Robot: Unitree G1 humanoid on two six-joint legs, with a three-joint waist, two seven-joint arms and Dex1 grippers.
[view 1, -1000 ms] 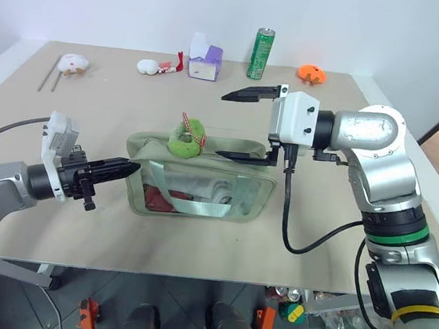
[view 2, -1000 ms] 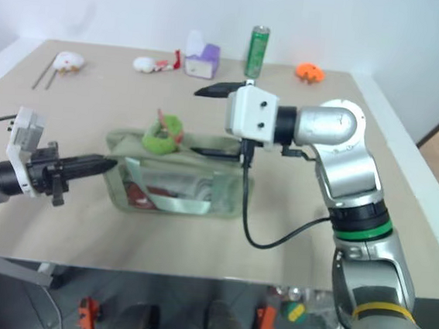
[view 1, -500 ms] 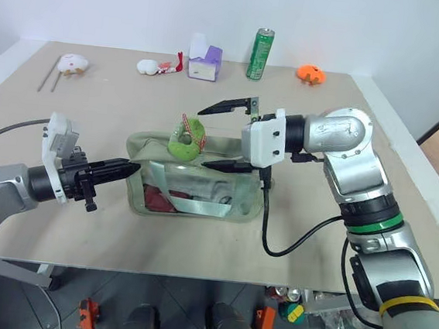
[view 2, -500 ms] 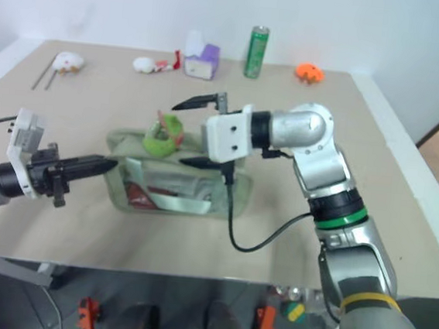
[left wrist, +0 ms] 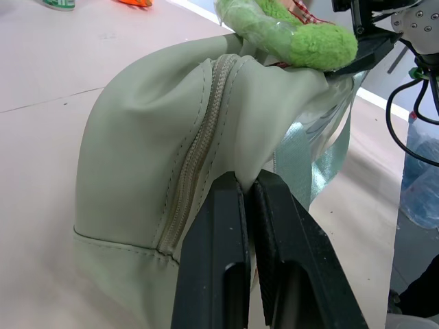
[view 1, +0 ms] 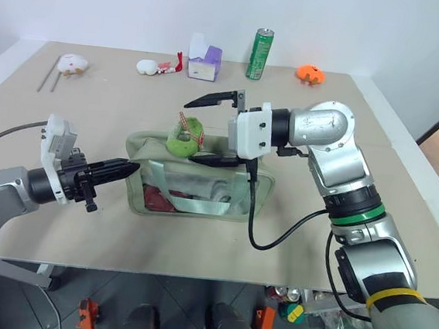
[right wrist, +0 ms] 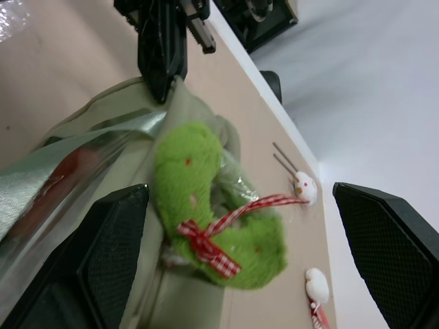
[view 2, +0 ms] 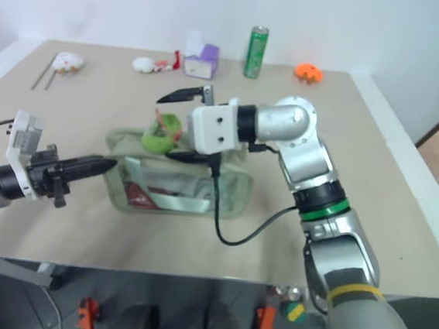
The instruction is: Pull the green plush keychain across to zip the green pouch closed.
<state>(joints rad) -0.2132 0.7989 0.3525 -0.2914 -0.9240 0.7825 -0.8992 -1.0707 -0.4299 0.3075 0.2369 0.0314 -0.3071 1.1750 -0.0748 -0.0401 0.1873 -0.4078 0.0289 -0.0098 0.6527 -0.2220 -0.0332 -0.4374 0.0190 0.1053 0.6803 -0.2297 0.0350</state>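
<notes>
Now the right gripper point(view 1: 204, 129) is standing wide open around the small fuzzy lime-green plush keychain point(view 1: 183, 137), which is sitting on top of the big pale green zip pouch point(view 1: 198, 180), toward its left end. The left gripper point(view 1: 123, 168) is pinching that end tight. It should close softly on the keychain, then pull straight right.

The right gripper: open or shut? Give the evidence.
Open: the right gripper has one finger above the keychain and one below, not touching.

Lime-green plush keychain point(view 1: 183, 140) with red-checked ribbon; pale sage-green pouch point(view 1: 198, 180), clear-sided, red-and-white contents; beige table point(view 1: 93, 106); green can point(view 1: 260, 53).
</notes>
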